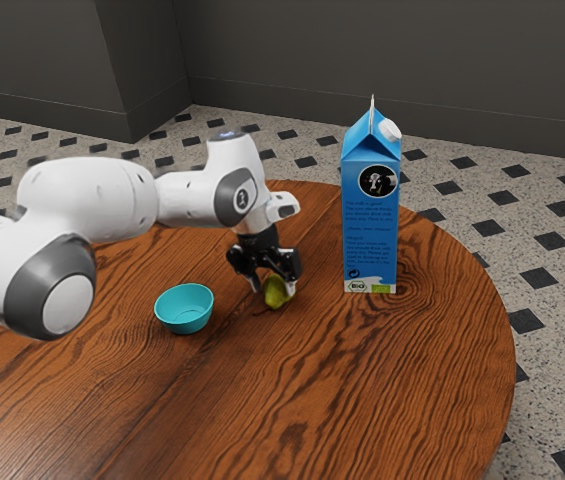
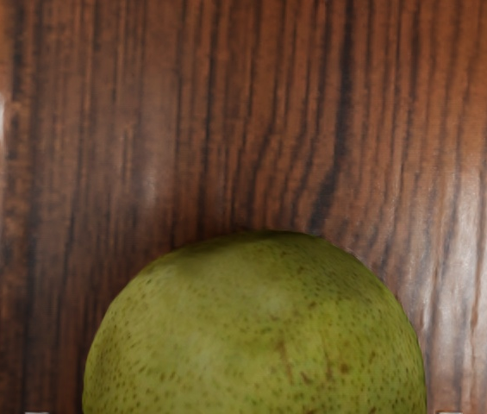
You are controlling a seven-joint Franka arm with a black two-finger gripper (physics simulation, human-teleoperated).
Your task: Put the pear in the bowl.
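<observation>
Bowl (image 1: 184, 311): turquoise, round, smooth, open-topped, with sides tapering to a narrower base; upright on the bench (image 1: 402, 400), interior visible. Pear (image 1: 277, 291): green, rounded, located outside the bowl, low over the wood and between the fingers of the end effector (image 1: 274, 290). End effector: black, directed downward, fingers standing wide, one to each side of the pear; a gap is visible between the pear and the finger nearer the bowl. No grip is established. The arm (image 1: 87, 200) is white, with smooth rounded housings and dark grey joint bands.

Bench: round top, reddish-brown wood, dark streaked grain, moderate sheen. Carton (image 1: 371, 215): blue, tall and box-shaped, gabled top, white cap (image 1: 390, 131), round black emblem (image 1: 378, 181) and printed text; upright on the exterior view's right of the pear. Floor (image 1: 552, 290): pale and speckled, inset with dark diamond shapes. Wall (image 1: 382, 60): plain, dark grey, with a baseboard.

Comparison of views: the exterior view records the bowl, carton, arm, floor and wall, which the wrist view does not. The wrist view records the pear's skin in detail: a broad dome, yellow-green, with fine brown speckling and several darker blemishes, against close parallel grain carrying pale glossy reflections.
</observation>
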